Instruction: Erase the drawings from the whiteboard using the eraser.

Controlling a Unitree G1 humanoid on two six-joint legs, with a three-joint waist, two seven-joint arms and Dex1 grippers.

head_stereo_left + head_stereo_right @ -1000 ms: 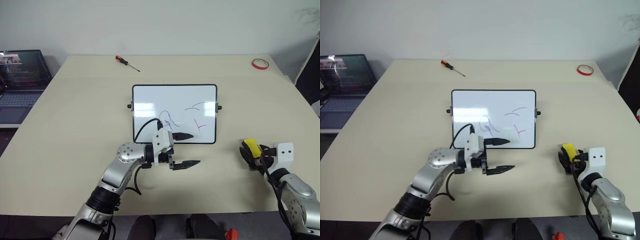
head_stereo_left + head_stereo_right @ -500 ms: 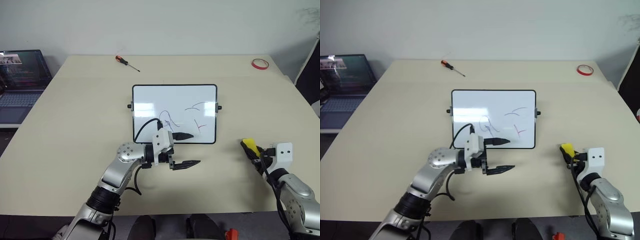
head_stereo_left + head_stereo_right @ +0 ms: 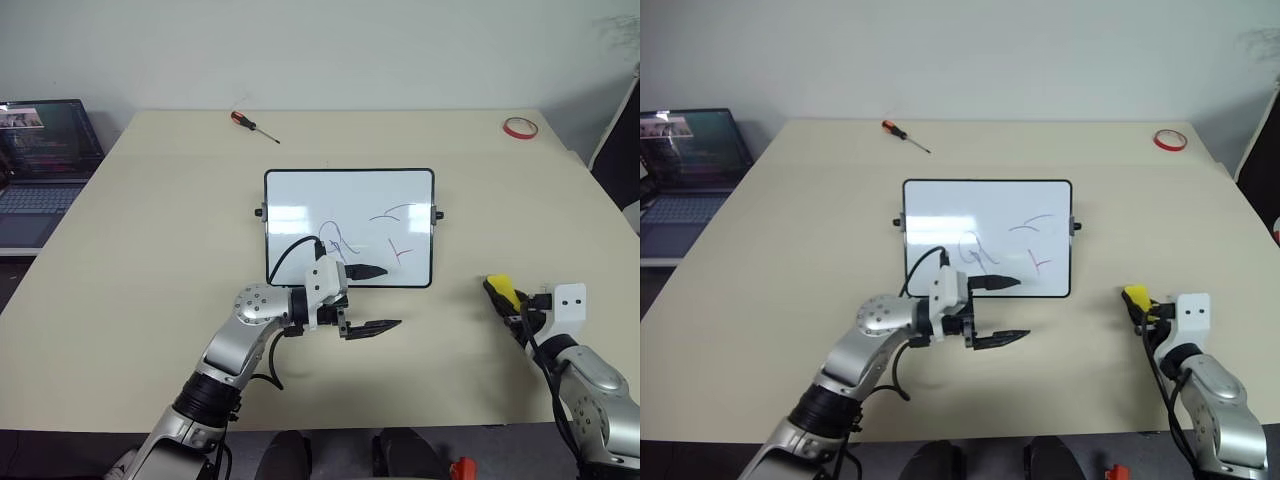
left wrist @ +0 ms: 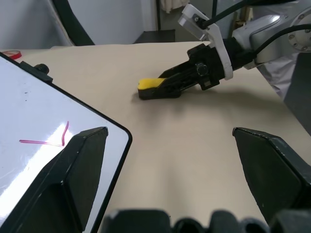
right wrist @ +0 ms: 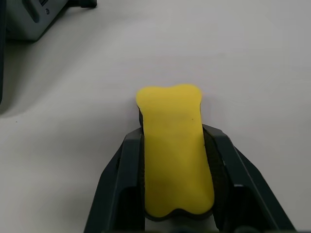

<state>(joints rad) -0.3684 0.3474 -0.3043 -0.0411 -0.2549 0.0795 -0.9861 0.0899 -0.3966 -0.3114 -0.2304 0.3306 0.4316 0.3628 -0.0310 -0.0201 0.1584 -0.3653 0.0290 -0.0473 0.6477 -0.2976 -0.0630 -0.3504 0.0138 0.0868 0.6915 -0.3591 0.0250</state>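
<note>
Two grippers on hand over one beige desk (image 3: 150,230). Item one: right gripper (image 3: 505,305), near the desk's right front, its black fingers clamped on both long sides of the yellow eraser (image 3: 502,292); the right wrist view has the block seated between the fingers with its far end poking out past the tips, just above or on the desk surface, which of the two cannot be told. Item two: left gripper (image 3: 371,298), parked by the whiteboard's near edge, fingers spread wide and holding nothing, one finger over the board's front rim, the other over bare desk. Item three: whiteboard (image 3: 300,195), flat at mid-desk, black frame, well apart from the eraser, which lies off to its right. Item four: drawings (image 3: 340,238) across the board's middle and right, namely a purple-blue loop, blue strokes and a red mark, all untouched. Sundries, not wanted: screwdriver (image 3: 254,126) at the far edge, red tape ring (image 3: 519,127) at the far right corner, laptop (image 3: 40,150) off the desk's left side. Step in hand, by judgement: the pick-up of the eraser, with the grip made and no wiping begun. Next move likely calls for lifting the block, carrying it left to the marks, and pressing its flat face down; the open left gripper may need to steady the frame or clear away.
</note>
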